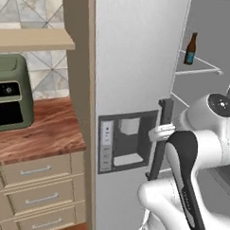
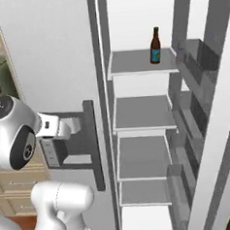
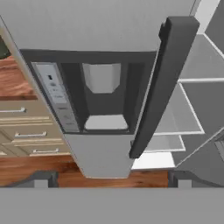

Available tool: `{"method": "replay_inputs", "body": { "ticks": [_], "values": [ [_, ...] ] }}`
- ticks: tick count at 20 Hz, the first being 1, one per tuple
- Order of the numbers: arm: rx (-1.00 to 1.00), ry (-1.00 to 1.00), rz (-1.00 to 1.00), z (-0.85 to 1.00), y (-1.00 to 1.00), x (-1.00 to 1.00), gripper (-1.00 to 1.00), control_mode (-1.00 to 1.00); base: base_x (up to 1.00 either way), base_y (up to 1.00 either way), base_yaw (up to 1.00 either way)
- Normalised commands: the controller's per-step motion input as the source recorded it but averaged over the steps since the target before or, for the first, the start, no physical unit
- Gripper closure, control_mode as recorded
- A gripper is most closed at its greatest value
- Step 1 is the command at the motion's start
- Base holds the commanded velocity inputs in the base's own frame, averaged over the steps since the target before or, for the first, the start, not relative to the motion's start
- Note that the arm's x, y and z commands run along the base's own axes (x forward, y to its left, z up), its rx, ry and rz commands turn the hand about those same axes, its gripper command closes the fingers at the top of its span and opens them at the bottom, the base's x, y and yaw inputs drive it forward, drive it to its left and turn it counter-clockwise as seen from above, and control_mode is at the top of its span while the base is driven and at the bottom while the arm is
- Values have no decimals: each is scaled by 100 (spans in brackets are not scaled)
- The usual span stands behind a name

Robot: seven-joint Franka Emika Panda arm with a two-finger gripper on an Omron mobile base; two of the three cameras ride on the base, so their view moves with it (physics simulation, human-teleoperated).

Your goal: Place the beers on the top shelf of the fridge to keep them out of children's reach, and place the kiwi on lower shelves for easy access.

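Observation:
An amber-brown beer bottle [image 1: 191, 49] [image 2: 155, 46] with a blue label stands upright at the right of the fridge's top shelf [image 2: 133, 64]. Below it the lower shelves [image 2: 141, 112] are bare. The fridge's left door [image 1: 133, 65] is shut, with its dark dispenser recess [image 3: 103, 96] and dark vertical handle [image 3: 162, 83]. My gripper [image 3: 111, 178] is open, holds nothing, and faces that shut door from a short way off, just left of the handle [image 1: 161, 138]. The kiwi is out of view.
The fridge's right door [image 2: 204, 110] stands swung open with grey bins along its inside. Left of the fridge a green oven [image 1: 9, 93] sits on a wooden counter [image 1: 40, 132] over pale drawers [image 1: 37, 196]. A wall shelf [image 1: 35, 37] hangs above.

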Motion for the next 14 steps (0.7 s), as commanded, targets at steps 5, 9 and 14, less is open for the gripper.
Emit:
{"method": "replay_inputs", "body": {
  "ticks": [5,9,14],
  "values": [
    [0,0,0,0,0,0,-100,100,0,100,1],
    [0,0,0,0,0,0,-100,100,0,100,2],
    [0,0,0,0,0,0,-100,100,0,100,5]
  ]
}}
